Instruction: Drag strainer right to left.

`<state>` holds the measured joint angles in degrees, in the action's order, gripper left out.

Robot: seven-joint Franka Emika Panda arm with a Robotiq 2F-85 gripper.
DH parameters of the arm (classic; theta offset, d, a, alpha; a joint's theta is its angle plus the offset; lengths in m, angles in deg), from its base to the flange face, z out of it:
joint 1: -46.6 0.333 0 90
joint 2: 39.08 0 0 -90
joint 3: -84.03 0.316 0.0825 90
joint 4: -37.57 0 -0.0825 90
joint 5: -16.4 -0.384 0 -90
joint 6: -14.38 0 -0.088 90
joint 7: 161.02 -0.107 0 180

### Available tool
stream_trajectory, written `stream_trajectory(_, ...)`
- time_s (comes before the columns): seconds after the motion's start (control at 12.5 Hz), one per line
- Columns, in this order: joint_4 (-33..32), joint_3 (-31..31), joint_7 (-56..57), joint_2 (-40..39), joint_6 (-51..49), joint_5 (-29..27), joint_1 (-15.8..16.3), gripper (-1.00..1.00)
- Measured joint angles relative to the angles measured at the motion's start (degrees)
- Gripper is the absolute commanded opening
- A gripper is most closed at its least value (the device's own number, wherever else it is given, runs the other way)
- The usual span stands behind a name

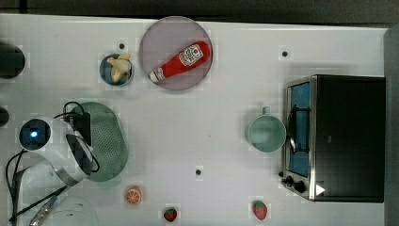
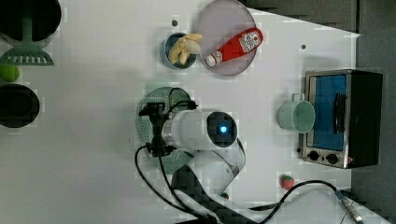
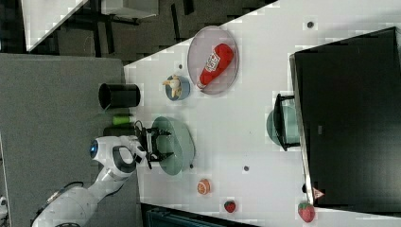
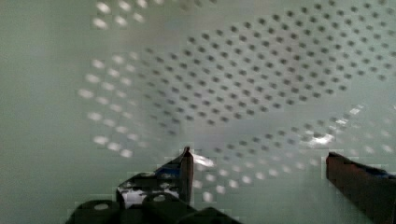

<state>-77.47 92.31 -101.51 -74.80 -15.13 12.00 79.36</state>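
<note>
The strainer (image 1: 110, 141), a pale mint-green oval colander with a dotted bottom, lies at the top view's left, its left part covered by my arm. In the left view the strainer (image 2: 173, 95) shows under the wrist, and in the right view the strainer (image 3: 182, 142) sits near the table's left edge. My gripper (image 3: 164, 144) points down into it. In the wrist view the gripper (image 4: 259, 163) is open, its two fingertips (image 4: 184, 165) spread just over the strainer's holed floor (image 4: 261, 79), with nothing between them.
A mint-green mug (image 1: 266, 133) stands beside a toaster oven (image 1: 346, 136) at the top view's right. A plate (image 1: 160, 35) with a ketchup bottle (image 1: 181, 61) and a bowl with a banana (image 1: 116, 69) sit at the back. An orange (image 1: 133, 195) and two strawberries (image 1: 259, 210) lie along the front.
</note>
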Motion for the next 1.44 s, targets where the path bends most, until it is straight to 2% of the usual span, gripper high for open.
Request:
stream_trajectory(0.32,2.24,1.69,-0.78,-1.04,1.18,-1.73,0.48,1.00)
stream_trajectory(0.48,3.19,0.58,-3.08,-0.73,0.50,-3.70,2.07,1.00)
stream_trajectory(0.64,2.24,0.53,-3.08,0.53,-1.18,-3.61,1.87,1.00)
stream_trajectory(0.72,1.51,-0.11,-2.74,1.71,-3.75,-3.60,1.96,1.00)
stream_trajectory(0.88,0.62,-2.11,-1.90,5.43,-15.05,-2.27,2.13,1.00)
stream_trajectory(1.12,0.11,-5.19,6.38,14.65,-28.37,-2.76,1.76,1.00)
stream_trajectory(1.28,0.34,-9.75,13.65,24.40,-37.31,-2.25,2.57,1.00)
stream_trajectory(1.44,1.23,-14.11,20.42,34.78,-41.85,-1.52,1.99,1.00)
